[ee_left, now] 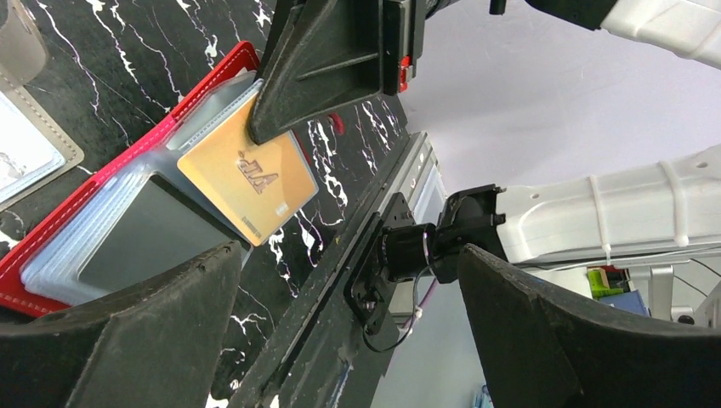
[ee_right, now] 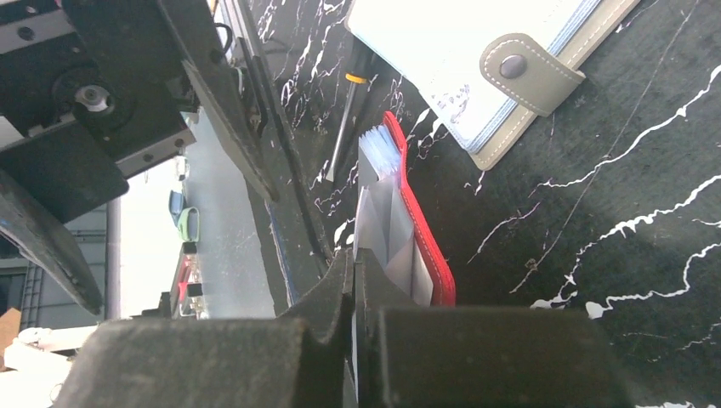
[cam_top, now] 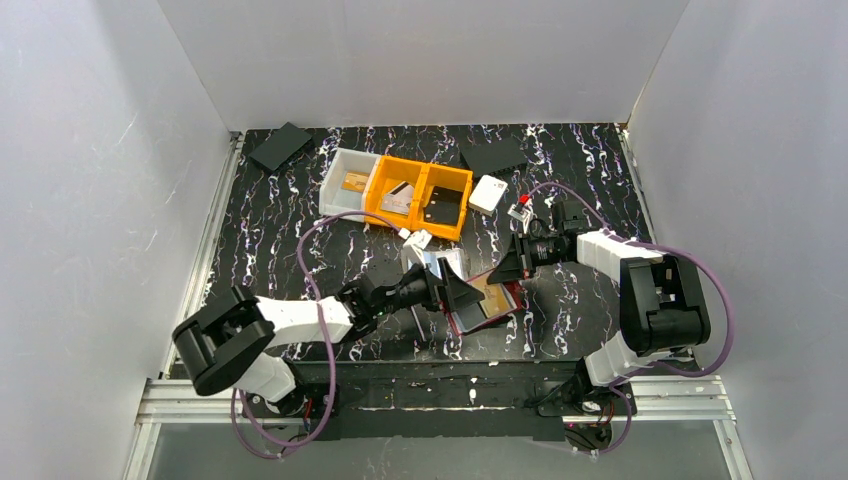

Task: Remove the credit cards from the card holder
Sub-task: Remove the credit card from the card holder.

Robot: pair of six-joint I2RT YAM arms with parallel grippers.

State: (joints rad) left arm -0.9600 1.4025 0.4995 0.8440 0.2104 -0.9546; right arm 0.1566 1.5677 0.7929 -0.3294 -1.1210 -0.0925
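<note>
the left gripper (cam_top: 462, 290) was seen spread wide, with nothing held between its fingers. it was poised low over the near part of the bench (cam_top: 270, 230), facing the red card holder (ee_right: 428, 246). the card holder was laid open on the bench between the two grippers, with its stack of clear sleeves (ee_right: 378, 149) fanned up off the red cover. and there it was: an orange card (ee_left: 246, 183) was found sticking out of a sleeve at a slant, roughly half of it exposed. its free corner was pointed toward the bench's near edge. a grey card (ee_left: 144, 238) was seen tucked fully inside the sleeve beside it.

the right gripper (cam_top: 500, 270) was angled in from the right side, its fingers pressed tight together. its tips were set on the upper corner of the orange card, right where that corner meets the sleeve edge. whether card or sleeve was pinched there could not be told.

a pale wallet (ee_right: 459, 59) with a grey snap tab was seen lying just beyond the card holder, apart from it. farther back, a white bin (cam_top: 335, 175) and orange bins (cam_top: 421, 190) were lined up touching. flat card-like pieces were made out inside them.
</note>
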